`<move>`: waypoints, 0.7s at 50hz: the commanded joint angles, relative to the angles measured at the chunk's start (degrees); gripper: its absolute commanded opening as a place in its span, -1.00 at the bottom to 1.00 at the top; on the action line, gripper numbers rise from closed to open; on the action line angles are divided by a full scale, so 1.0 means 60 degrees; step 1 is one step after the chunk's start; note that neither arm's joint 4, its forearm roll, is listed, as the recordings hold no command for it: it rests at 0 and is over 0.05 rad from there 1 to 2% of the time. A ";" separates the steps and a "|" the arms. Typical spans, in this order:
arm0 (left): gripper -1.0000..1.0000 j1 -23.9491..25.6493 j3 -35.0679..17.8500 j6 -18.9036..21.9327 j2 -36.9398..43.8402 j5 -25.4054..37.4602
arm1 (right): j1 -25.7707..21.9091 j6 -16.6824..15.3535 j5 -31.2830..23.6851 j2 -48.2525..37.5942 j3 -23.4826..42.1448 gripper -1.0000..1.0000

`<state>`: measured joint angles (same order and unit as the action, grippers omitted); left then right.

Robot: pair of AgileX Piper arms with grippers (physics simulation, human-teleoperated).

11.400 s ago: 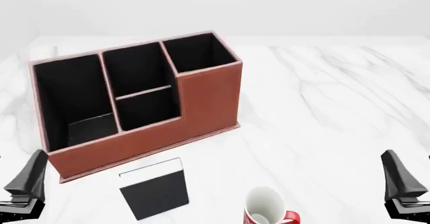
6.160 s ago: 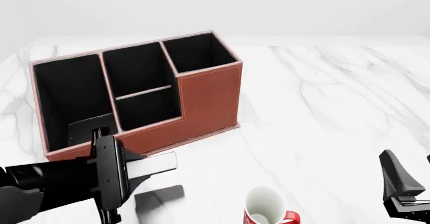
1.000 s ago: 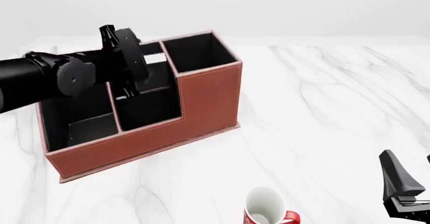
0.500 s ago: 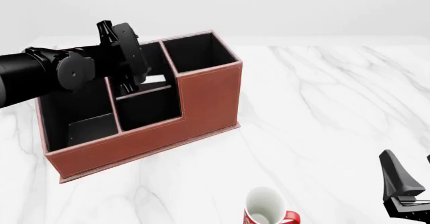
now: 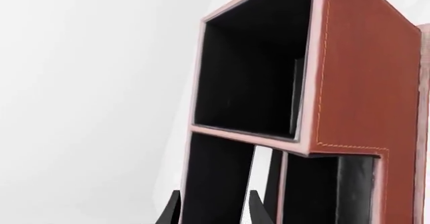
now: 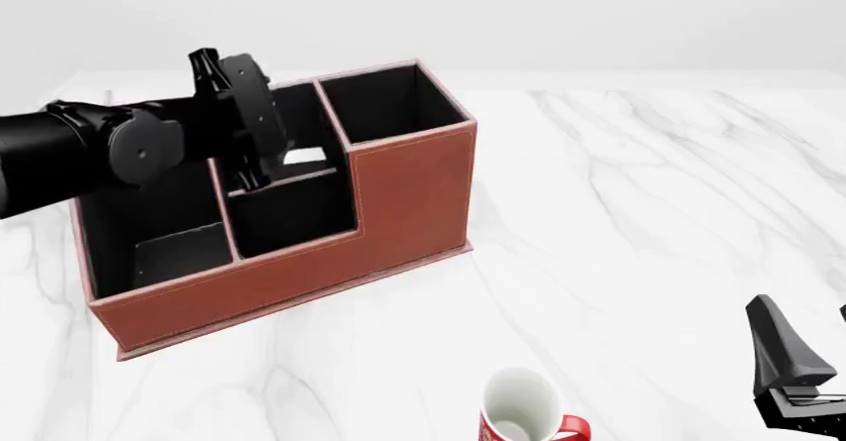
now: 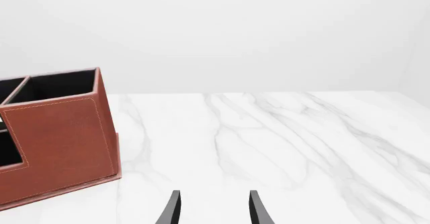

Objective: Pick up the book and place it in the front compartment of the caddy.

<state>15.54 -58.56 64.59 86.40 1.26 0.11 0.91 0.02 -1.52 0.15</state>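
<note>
Front view has the left tool (image 6: 261, 173) down over the caddy (image 6: 396, 188), right at the divider behind the front compartment (image 6: 293, 213). Its fingers are spread apart, and the book's (image 5: 259, 181) white page edge (image 6: 304, 157) shows just beside them. Right tool (image 7: 212, 209) sits open over the tabletop (image 6: 635, 223), near the mug (image 6: 526, 408).
</note>
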 commanded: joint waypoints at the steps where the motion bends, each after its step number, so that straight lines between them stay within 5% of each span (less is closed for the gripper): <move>1: 1.00 0.0093 0.0409 0.0089 -0.0588 0.0123 | 0.0002 -0.0022 0.0004 0.0031 -0.0001 1.00; 35: 1.00 0.0858 0.1299 0.0663 -0.4031 0.2691 | -0.0001 -0.0019 0.0006 0.0026 -0.0002 1.00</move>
<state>19.24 -52.10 67.80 68.77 12.92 0.11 0.92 0.02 -1.53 0.15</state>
